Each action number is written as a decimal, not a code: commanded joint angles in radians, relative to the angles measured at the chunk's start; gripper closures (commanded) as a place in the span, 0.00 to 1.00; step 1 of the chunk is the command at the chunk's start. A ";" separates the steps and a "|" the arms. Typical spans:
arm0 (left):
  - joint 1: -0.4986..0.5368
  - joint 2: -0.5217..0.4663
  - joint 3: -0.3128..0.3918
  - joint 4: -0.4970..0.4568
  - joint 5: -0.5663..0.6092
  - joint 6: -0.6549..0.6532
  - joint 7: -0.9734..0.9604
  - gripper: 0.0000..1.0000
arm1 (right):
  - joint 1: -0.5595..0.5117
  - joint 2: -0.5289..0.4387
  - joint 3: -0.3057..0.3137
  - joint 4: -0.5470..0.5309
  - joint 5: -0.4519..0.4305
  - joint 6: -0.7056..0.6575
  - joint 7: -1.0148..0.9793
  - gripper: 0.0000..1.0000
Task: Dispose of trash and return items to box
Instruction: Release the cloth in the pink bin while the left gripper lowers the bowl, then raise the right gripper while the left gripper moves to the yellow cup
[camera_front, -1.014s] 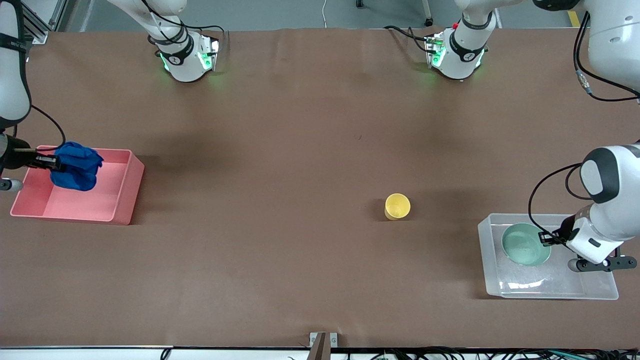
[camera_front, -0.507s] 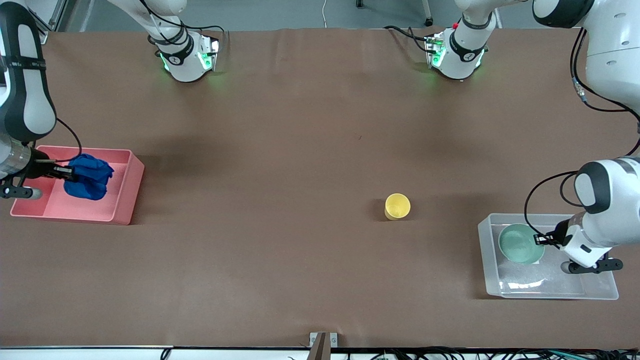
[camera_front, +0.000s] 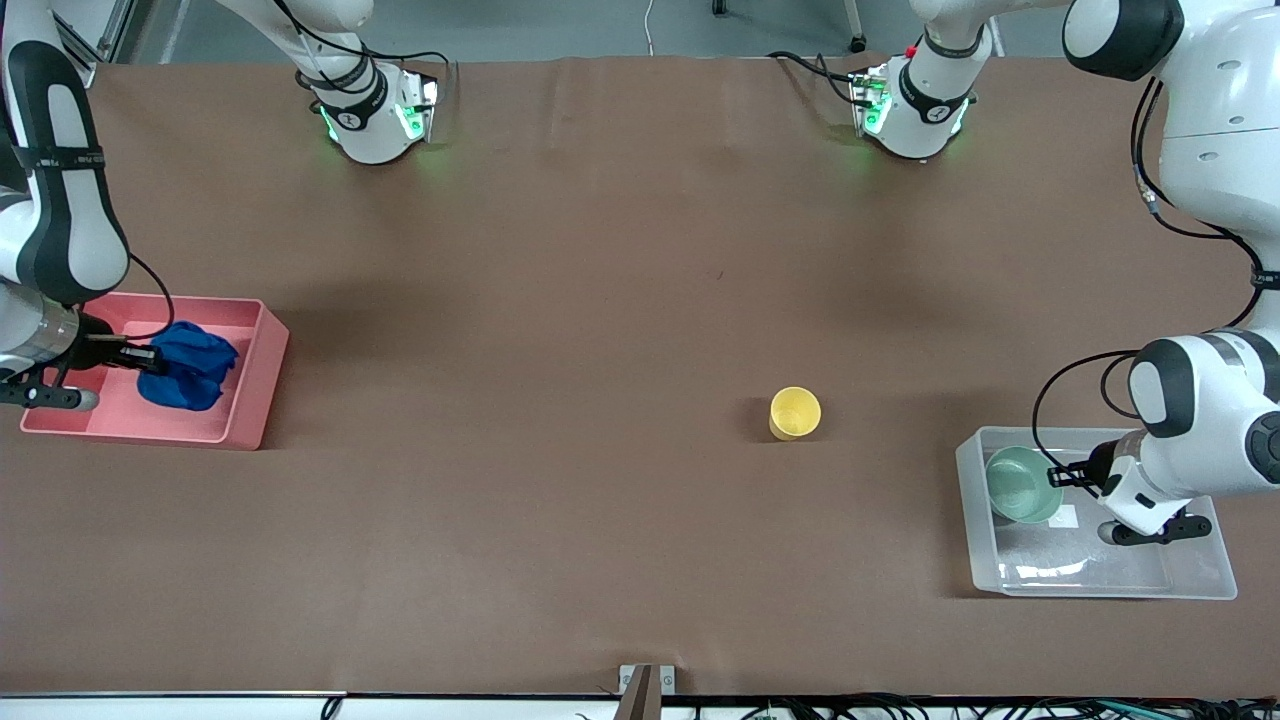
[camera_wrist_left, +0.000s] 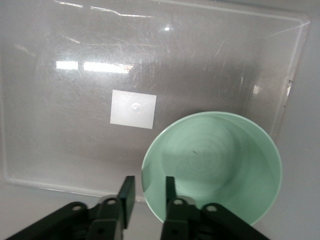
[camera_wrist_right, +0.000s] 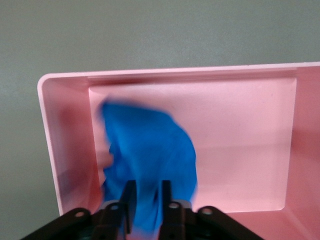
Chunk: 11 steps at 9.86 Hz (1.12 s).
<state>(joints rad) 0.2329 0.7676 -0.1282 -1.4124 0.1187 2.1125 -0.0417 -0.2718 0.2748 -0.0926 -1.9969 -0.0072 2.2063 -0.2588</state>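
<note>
The trash, a bright blue wad (camera_front: 190, 365), hangs low inside the pink bin (camera_front: 255, 385). My right gripper (camera_front: 150, 358) is opening to let go of it. In the right wrist view the wad (camera_wrist_right: 150, 145) fills the space between the fingers of the right gripper (camera_wrist_right: 146, 200). The mint-green bowl (camera_front: 1022, 485) sits low in the clear box (camera_front: 1100, 590). My left gripper (camera_front: 1058, 478) is opening to let go of its rim. In the left wrist view the bowl (camera_wrist_left: 215, 165) has one finger inside and one outside, with the left gripper (camera_wrist_left: 148, 192) astride the rim. The yellow cup (camera_front: 795, 412) stands upright on the table.
The pink bin (camera_wrist_right: 65, 150) stands at the right arm's end of the table, the clear box (camera_wrist_left: 30, 100) with its white label (camera_wrist_left: 133, 109) at the left arm's end. The cup is between them, closer to the box. Both arm bases stand along the table's back edge.
My right gripper has lowered the blue wad deeper into the pink bin. My left gripper has lowered the bowl into the clear box, toward the box's end closest to the cup.
</note>
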 joint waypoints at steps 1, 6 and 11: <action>0.003 -0.008 -0.005 0.013 0.001 0.001 0.006 0.00 | -0.015 -0.008 0.014 0.026 -0.004 -0.002 -0.005 0.06; -0.111 -0.140 -0.018 0.006 0.002 -0.125 -0.080 0.00 | 0.032 -0.054 0.022 0.140 -0.004 -0.110 0.009 0.00; -0.280 -0.203 -0.060 -0.097 0.002 -0.203 -0.407 0.00 | 0.153 -0.239 0.024 0.221 -0.002 -0.356 0.106 0.00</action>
<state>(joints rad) -0.0361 0.5650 -0.1840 -1.4389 0.1188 1.8804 -0.4028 -0.1511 0.1182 -0.0699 -1.7489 -0.0069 1.9036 -0.2098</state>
